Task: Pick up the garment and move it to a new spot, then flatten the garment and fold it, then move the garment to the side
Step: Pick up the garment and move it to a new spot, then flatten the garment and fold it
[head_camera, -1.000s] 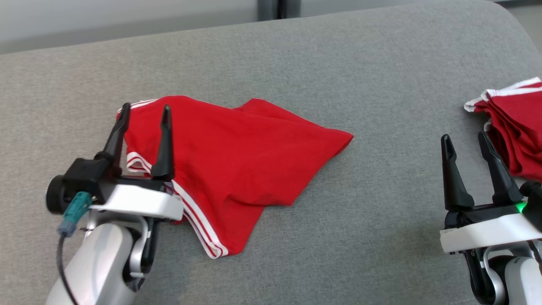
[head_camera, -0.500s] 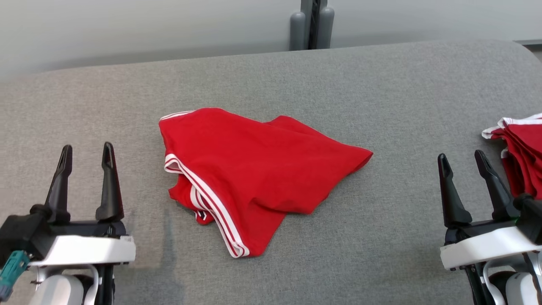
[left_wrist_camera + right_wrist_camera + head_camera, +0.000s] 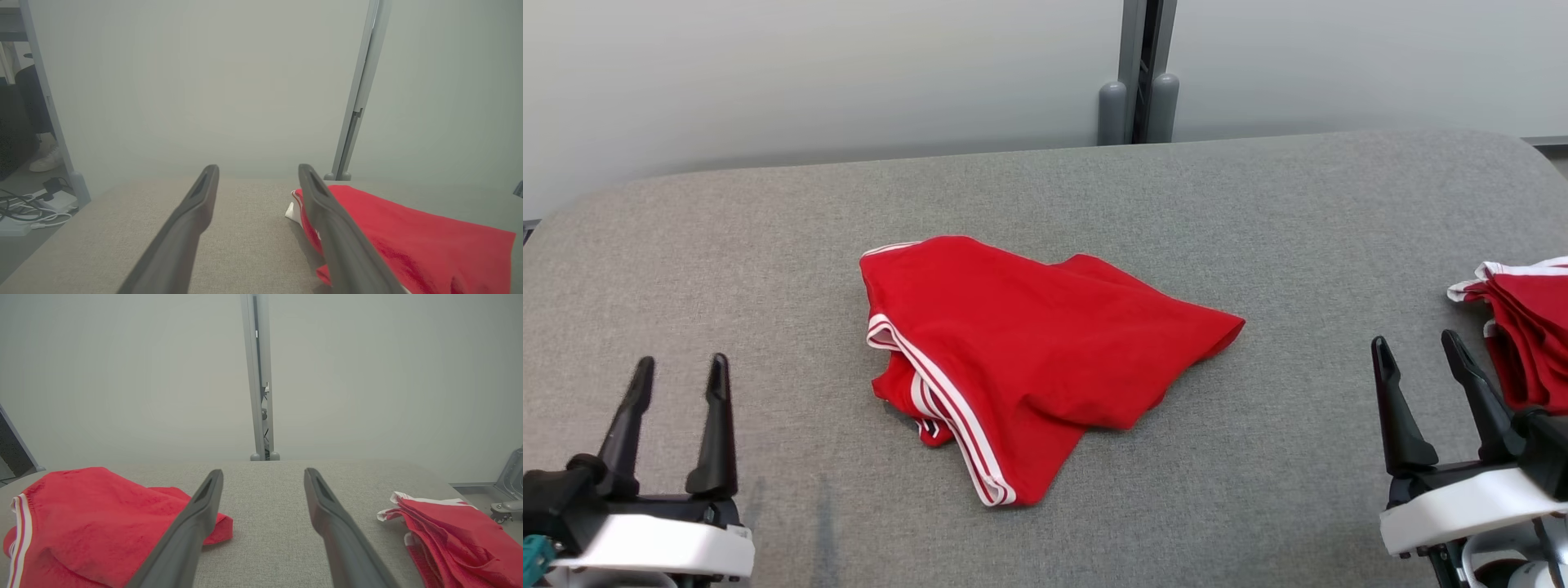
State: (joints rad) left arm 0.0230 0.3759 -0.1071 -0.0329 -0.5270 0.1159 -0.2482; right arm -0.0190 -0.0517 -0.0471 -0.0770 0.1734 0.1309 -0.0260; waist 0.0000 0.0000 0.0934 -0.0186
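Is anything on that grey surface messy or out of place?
Only the red garment in the middle: it lies bunched, its white-striped edge folded over itself rather than flat. The red pile at the right edge looks stacked. The left gripper and right gripper stand open, clear of the garment.

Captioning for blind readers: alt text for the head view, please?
A rumpled red garment with white stripes lies in the middle of a grey padded surface. The left claw and right claw stand open and empty; a red pile lies far right.
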